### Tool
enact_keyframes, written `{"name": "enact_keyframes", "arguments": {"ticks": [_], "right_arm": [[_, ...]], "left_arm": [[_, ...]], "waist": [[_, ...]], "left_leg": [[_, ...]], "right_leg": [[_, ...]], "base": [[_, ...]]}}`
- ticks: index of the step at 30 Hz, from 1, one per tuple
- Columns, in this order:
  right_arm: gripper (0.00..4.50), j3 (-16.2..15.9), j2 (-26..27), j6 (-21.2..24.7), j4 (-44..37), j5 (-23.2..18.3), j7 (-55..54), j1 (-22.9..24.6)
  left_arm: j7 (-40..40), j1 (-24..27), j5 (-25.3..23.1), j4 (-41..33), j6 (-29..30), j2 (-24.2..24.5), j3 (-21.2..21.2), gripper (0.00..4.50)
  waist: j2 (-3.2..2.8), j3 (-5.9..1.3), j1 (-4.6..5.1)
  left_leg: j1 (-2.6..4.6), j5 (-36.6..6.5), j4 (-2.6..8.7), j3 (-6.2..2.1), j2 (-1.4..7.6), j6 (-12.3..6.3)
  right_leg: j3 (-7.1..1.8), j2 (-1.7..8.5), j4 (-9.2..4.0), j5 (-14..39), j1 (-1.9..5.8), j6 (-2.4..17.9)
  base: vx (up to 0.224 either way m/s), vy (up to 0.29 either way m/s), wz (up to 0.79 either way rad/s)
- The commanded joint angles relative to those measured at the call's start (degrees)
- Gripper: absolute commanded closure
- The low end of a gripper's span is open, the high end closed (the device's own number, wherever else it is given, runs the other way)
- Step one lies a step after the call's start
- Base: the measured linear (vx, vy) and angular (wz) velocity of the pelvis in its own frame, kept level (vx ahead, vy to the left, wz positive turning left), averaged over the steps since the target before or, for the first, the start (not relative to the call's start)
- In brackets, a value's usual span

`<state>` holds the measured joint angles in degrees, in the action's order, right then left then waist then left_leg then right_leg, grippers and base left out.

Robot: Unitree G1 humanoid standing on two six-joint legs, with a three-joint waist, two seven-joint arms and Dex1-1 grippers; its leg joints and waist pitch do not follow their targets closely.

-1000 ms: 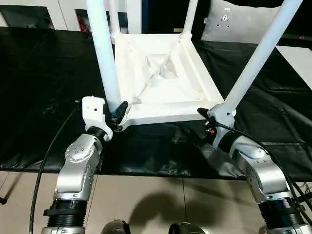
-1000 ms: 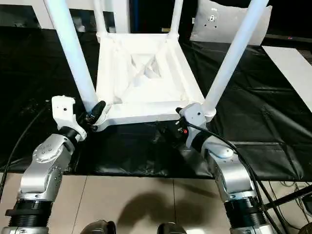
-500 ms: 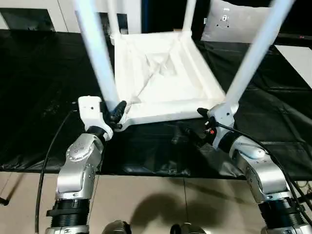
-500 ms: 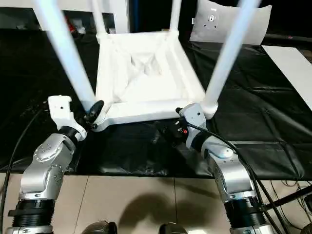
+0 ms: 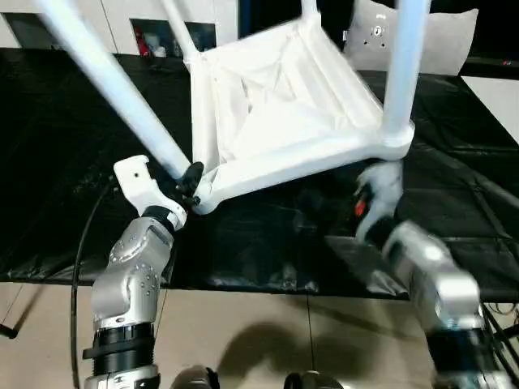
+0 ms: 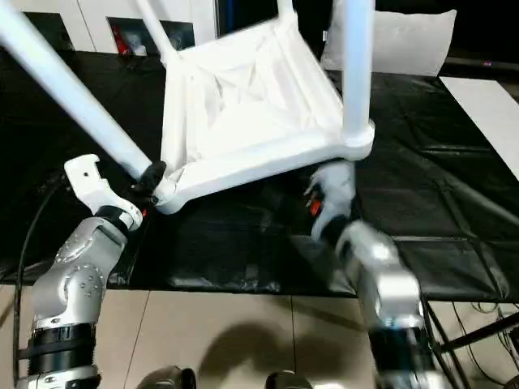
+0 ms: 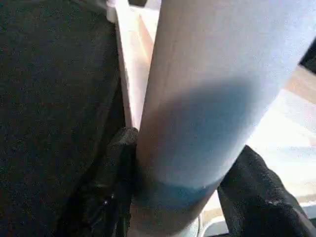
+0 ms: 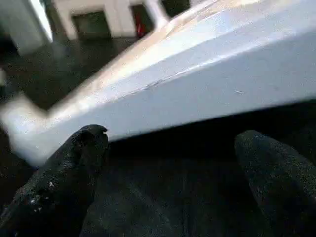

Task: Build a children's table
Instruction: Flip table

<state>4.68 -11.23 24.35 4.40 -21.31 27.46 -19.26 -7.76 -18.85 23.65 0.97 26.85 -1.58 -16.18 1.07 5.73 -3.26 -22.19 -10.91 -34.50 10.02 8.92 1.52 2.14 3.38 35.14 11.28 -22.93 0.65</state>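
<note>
Four long white tubular legs rise from the children's table [image 5: 276, 113], which lies upside down over a black sheet [image 5: 73, 154] that covers the work surface. Its rectangular top has rounded corners, and the underside faces up, showing raised ribs that run diagonally toward a sunken middle, framed by a thick smooth rim. The whole piece is tilted: the near corner on the robot's left sits low by the sheet, while the near corner on the right is lifted clear of it, so the front rim slopes upward to the right. The near left leg [image 5: 113, 89] leans sharply away to the left, and the near right leg [image 5: 401, 65] stands close to upright in its round corner socket. The left gripper [image 5: 188, 180] has its two black fingers [image 7: 118, 163] clamped about half apart around the base of the near left leg, one on each side of the tube just above the socket. The right gripper [image 8: 173, 163] hangs below the raised front rim with its fingers spread wide and nothing between them, the white rim passing just beyond the fingertips. Beyond the sheet stands a white cabinet [image 5: 122, 16] with dark compartments.
</note>
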Motion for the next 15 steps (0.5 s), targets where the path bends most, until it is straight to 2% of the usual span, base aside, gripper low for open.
{"name": "enact_keyframes", "arguments": {"ticks": [1, 4, 5, 9, 11, 13, 15], "right_arm": [[0.00, 2.65, 0.71, 3.22, 0.05, -3.50, -1.12, -0.82], [0.00, 3.48, 1.20, 3.99, 1.00, -4.25, -1.52, -1.53], [0.00, 3.63, 1.46, 3.90, 1.98, -4.25, -1.60, -2.24], [0.00, 4.15, 2.47, 4.52, 3.36, -5.09, -1.83, -3.55], [0.00, 4.75, 3.46, 4.96, 4.86, -6.50, -2.07, -4.89], [0.00, 5.90, 5.05, 4.74, 7.39, -8.15, -2.37, -7.02], [0.00, 7.19, 6.54, 4.39, 10.11, -9.61, -2.87, -9.09]], "left_arm": [[0.34, 0.21, 6.49, 1.65, 4.07, -2.94, -0.79, 2.46], [0.57, -0.20, 7.61, 1.57, 4.96, -3.64, -1.00, 2.46], [0.31, -0.26, 7.56, 1.38, 5.72, -4.04, -0.73, 2.46], [-0.21, -0.16, 7.35, 0.89, 6.94, -4.29, -0.24, 2.46], [-0.17, -0.26, 7.69, 0.74, 7.38, -4.26, 0.12, 2.46], [-0.02, -0.51, 8.05, 0.81, 7.56, -4.22, 0.27, 2.46], [0.09, -0.68, 8.40, 0.86, 7.78, -4.16, 0.39, 2.46]], "waist": [[0.69, -3.68, -0.14], [0.63, -3.79, -0.39], [0.42, -3.87, -0.48], [0.65, -3.89, -0.41], [0.75, -3.92, -0.35], [0.57, -3.96, -0.56], [0.47, -4.06, -0.48]], "left_leg": [[1.02, -6.38, 4.06, -1.33, 3.92, -4.95], [1.03, -5.83, 4.04, -1.26, 3.95, -4.63], [0.98, -5.47, 4.10, -1.31, 4.01, -4.48], [0.88, -5.39, 4.16, -1.32, 3.95, -4.30], [0.85, -5.28, 4.08, -1.28, 3.90, -4.45], [1.02, -5.10, 4.09, -1.25, 3.99, -4.35], [1.02, -4.46, 4.10, -1.25, 4.04, -4.30]], "right_leg": [[-2.68, 4.85, -4.25, 9.20, 2.38, 12.74], [-2.63, 4.81, -4.23, 8.33, 2.32, 12.65], [-2.60, 4.81, -4.16, 7.84, 2.35, 12.56], [-2.58, 4.90, -4.12, 7.45, 2.51, 12.43], [-2.63, 5.00, -4.09, 7.44, 2.54, 12.49], [-2.60, 4.99, -4.19, 7.85, 2.46, 12.25], [-2.54, 4.97, -4.00, 6.66, 2.43, 12.86]], "base": [[0.000, 0.000, 0.00], [0.000, 0.000, 0.00], [0.000, 0.000, 0.00], [0.000, 0.000, 0.00], [0.000, 0.000, 0.00], [0.000, 0.000, 0.00], [0.000, 0.000, 0.00]]}}
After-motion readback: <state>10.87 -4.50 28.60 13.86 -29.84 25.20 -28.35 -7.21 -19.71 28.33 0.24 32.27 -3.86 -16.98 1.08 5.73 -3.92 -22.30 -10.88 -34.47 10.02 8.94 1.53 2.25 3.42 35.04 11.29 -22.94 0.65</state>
